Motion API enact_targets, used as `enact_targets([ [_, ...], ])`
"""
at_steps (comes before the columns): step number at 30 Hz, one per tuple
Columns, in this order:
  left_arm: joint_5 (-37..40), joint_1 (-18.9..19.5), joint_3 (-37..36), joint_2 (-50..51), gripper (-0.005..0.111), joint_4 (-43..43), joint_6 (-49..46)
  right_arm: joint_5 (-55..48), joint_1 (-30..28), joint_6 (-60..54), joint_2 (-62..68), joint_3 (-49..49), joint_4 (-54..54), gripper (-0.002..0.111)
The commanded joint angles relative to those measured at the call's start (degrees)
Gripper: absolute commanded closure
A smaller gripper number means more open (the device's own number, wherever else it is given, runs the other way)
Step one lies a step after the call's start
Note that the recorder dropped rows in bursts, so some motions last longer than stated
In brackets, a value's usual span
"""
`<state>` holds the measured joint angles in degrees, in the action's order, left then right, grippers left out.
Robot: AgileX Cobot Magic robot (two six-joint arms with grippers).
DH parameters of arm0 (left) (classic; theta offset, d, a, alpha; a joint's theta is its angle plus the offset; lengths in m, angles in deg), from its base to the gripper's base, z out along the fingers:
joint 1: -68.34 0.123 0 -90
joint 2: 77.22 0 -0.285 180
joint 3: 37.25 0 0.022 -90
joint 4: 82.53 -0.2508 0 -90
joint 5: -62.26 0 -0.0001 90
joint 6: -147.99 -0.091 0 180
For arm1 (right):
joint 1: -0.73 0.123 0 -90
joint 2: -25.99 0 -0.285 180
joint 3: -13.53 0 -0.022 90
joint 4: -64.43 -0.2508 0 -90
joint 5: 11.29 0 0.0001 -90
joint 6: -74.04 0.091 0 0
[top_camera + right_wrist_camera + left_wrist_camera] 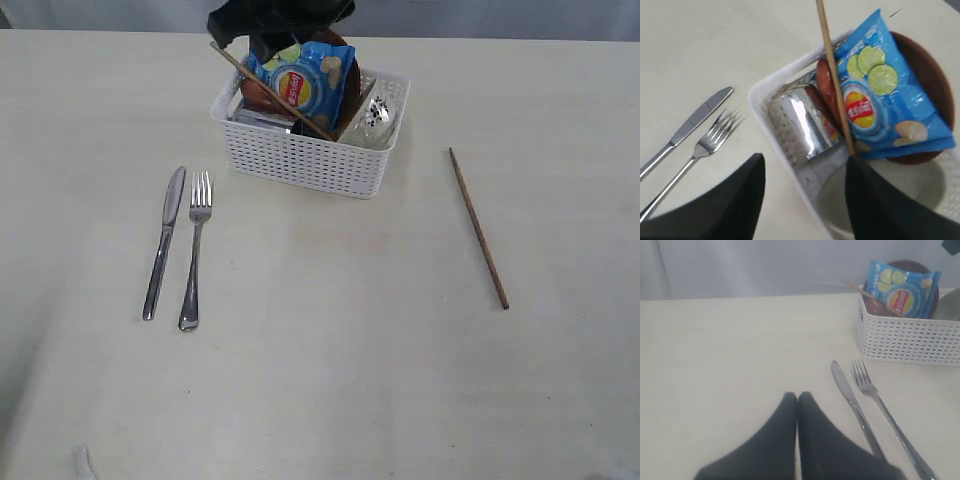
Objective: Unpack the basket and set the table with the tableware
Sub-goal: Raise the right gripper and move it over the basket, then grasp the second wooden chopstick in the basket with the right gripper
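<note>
The white lattice basket (310, 155) stands at the back of the table (330, 330). It holds a steel mug (800, 125), a pale bowl (930, 192), a brown plate (930, 75) and a slanting chopstick (832, 75). My right gripper (805, 172) hovers open over the basket's end, one finger outside the wall and one over the bowl, holding nothing. In the exterior view the right gripper (272, 38) is a dark shape above the basket. A knife (165, 240) and a fork (195, 250) lie side by side at the left. Another chopstick (478, 228) lies at the right. My left gripper (797, 396) is shut and empty, well away from the knife (852, 402).
A blue snack bag (305, 85) leans on the plate inside the basket, under the slanting chopstick. A pale curtain hangs behind the table's far edge.
</note>
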<state>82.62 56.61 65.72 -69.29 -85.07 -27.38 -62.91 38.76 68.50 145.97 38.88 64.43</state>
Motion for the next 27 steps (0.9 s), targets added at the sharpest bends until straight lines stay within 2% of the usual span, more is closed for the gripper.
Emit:
enact_targets([
  [1,-0.61,-0.29,-0.18,-0.15,0.107,-0.47,0.24,4.43,-4.15,-6.60,0.92,0.03,-7.51,0.060],
  [5,-0.61,-0.29,-0.18,-0.15,0.107,-0.47,0.24,7.05,-5.99,-16.89,4.29,0.03,-15.84,0.060],
  [20,-0.61,-0.29,-0.18,-0.15,0.107,-0.47,0.24,15.84,-5.99,-24.56,13.28,0.03,-18.10,0.060],
  [24,-0.61,-0.29,-0.18,-0.15,0.107,-0.47,0.24,18.14,-5.99,-30.01,14.59,0.03,-24.32,0.060],
  [27,-0.61,-0.29,-0.18,-0.15,0.107,-0.47,0.24,19.89,-5.99,-30.70,16.01,0.03,-24.34,0.060],
])
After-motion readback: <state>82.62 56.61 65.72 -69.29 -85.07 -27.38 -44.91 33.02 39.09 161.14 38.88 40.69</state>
